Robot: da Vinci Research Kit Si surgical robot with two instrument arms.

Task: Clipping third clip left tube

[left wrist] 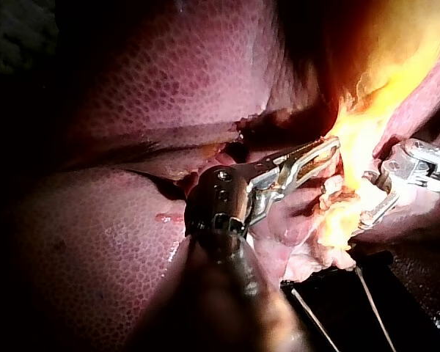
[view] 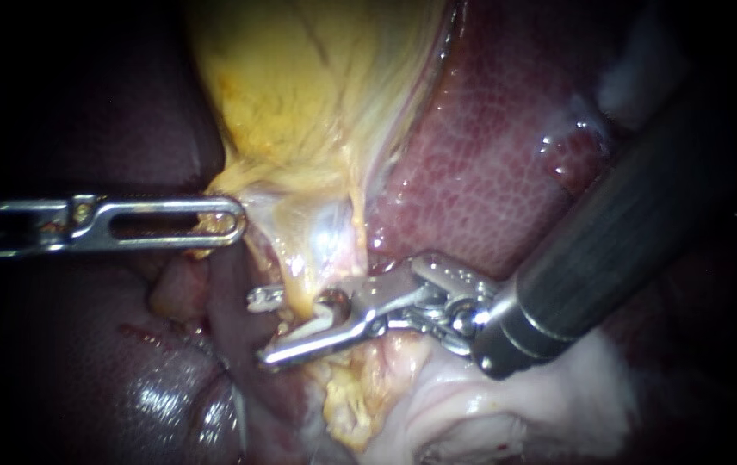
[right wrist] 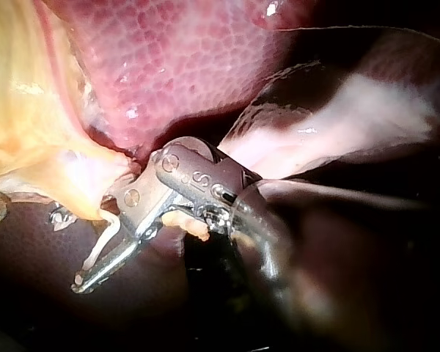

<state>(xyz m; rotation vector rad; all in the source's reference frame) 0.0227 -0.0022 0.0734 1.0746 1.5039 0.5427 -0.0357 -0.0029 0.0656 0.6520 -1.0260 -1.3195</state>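
The jaws of the right instrument (view: 261, 329) are apart, with a gap between the short top one and the long bottom one. A thin yellow tube (view: 301, 291) hangs down into that gap. I cannot tell if both jaws touch it. The tube comes down from the narrow end of the gallbladder (view: 300, 95), which is big and yellow and sits above the jaws. The jaws of the left instrument (view: 232, 224) are pressed together on the edge of the gallbladder, just beside where it gets narrow. This instrument lies flat and comes in from the left side. It is near the right instrument, but the two do not touch. The right instrument's thick dark shaft goes up and away to the right. Behind it is the liver (view: 489, 146), dark red with tiny spots and a wet shine. Under the right instrument lies some soft pale tissue (view: 523, 396). More dark liver lies under the left instrument.
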